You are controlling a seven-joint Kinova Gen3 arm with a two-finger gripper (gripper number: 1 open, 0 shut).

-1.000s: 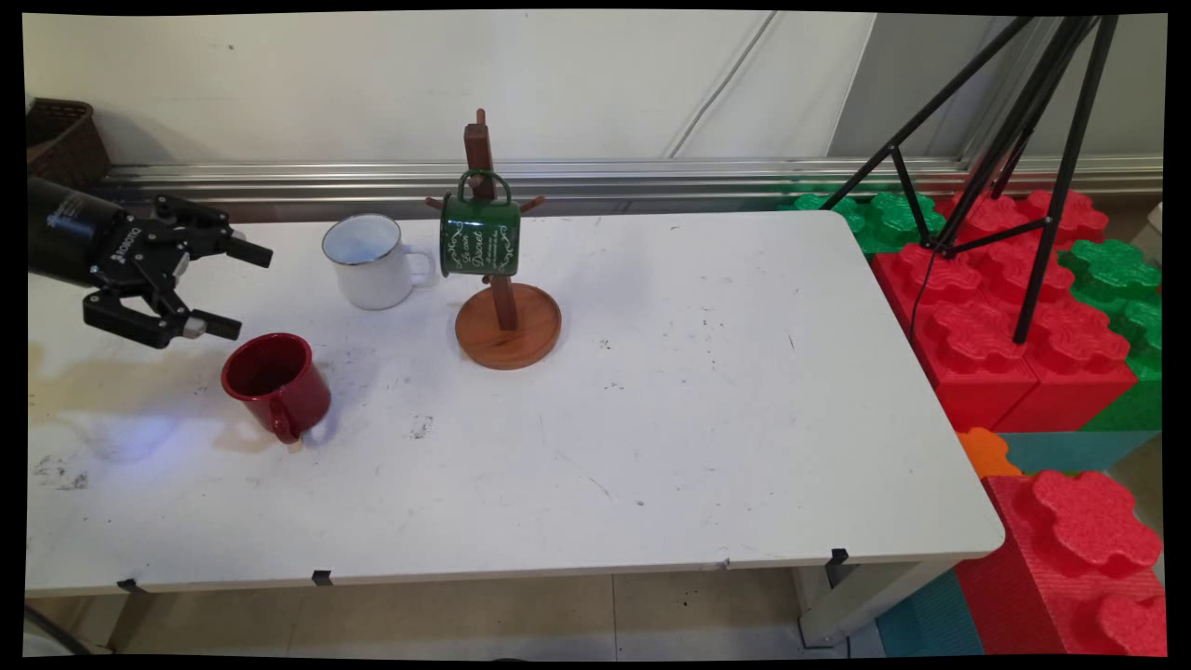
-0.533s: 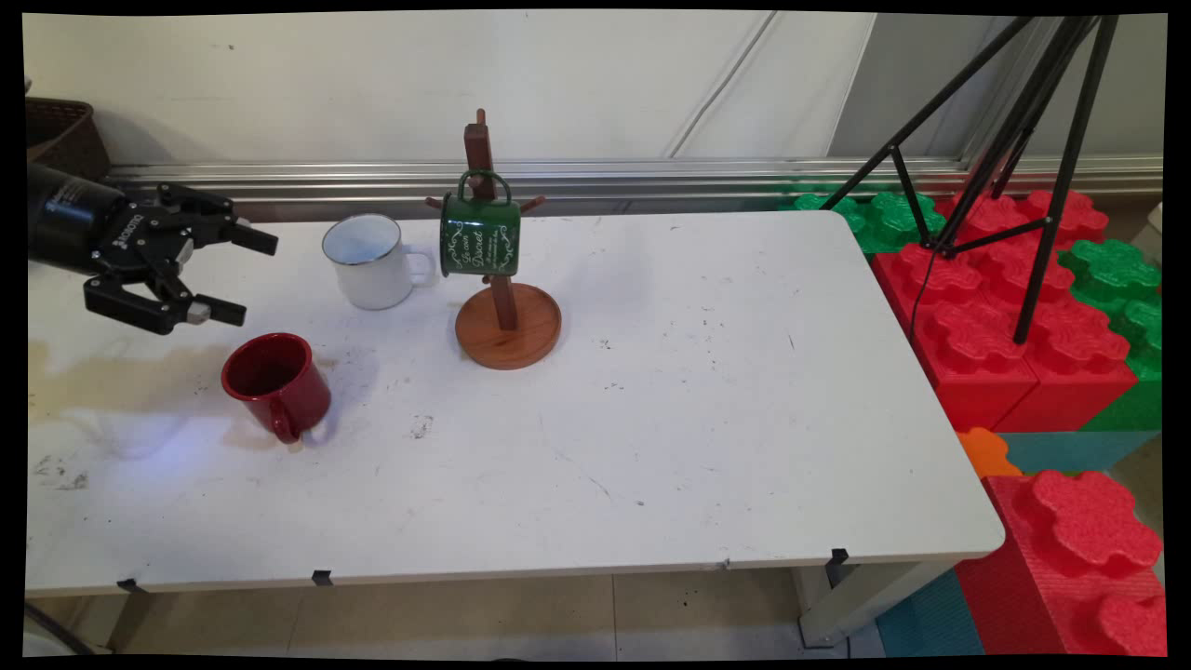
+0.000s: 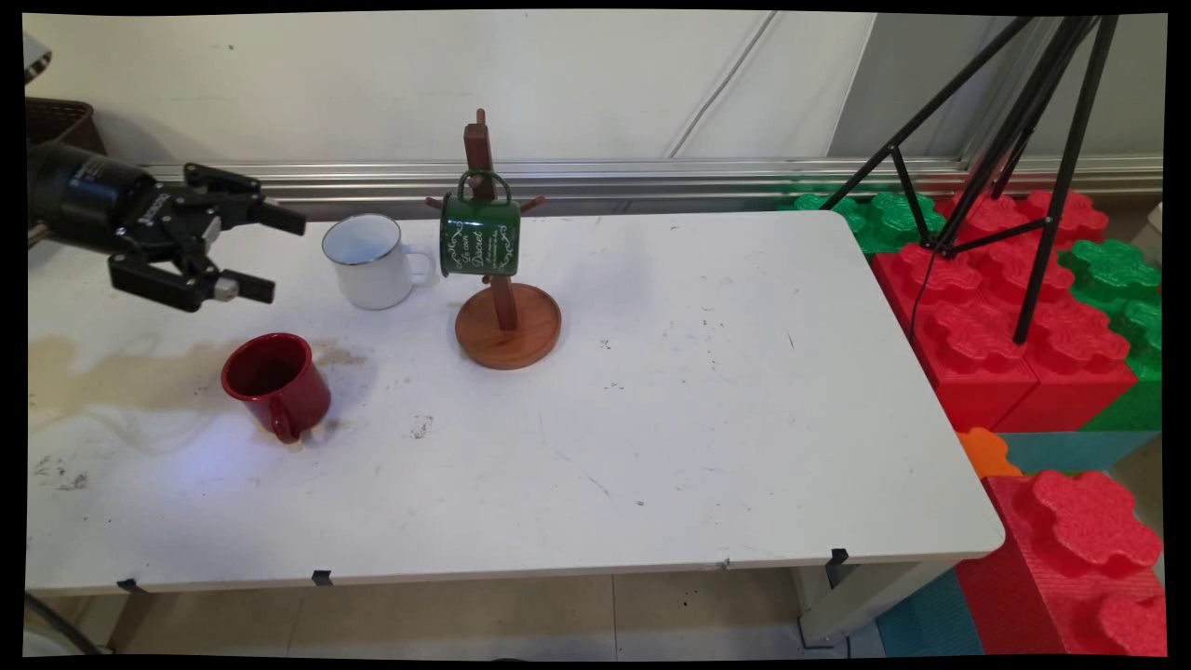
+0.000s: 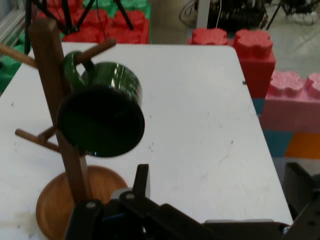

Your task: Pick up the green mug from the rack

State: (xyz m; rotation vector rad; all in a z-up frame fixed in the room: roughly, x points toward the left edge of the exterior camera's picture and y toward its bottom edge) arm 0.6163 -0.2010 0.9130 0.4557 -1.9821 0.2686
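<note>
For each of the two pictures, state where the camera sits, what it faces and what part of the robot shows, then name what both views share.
Main view: above the table's near side, facing the wall; shows the gripper, open, beside the white mug.
Hand view: on the hand, looking along the white table; its linkage rises from below.
Shared: the green mug on the wooden stand.

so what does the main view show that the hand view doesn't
Only the main view shows the red mug and the white mug standing on the table, a brown stain left of the red mug, and the whole open claw held above the table left of the white mug, holding nothing. Only the hand view looks straight into the green mug's dark mouth. Both show the green mug hanging on the wooden mug stand, the white table, the foam blocks and the black tripod.
</note>
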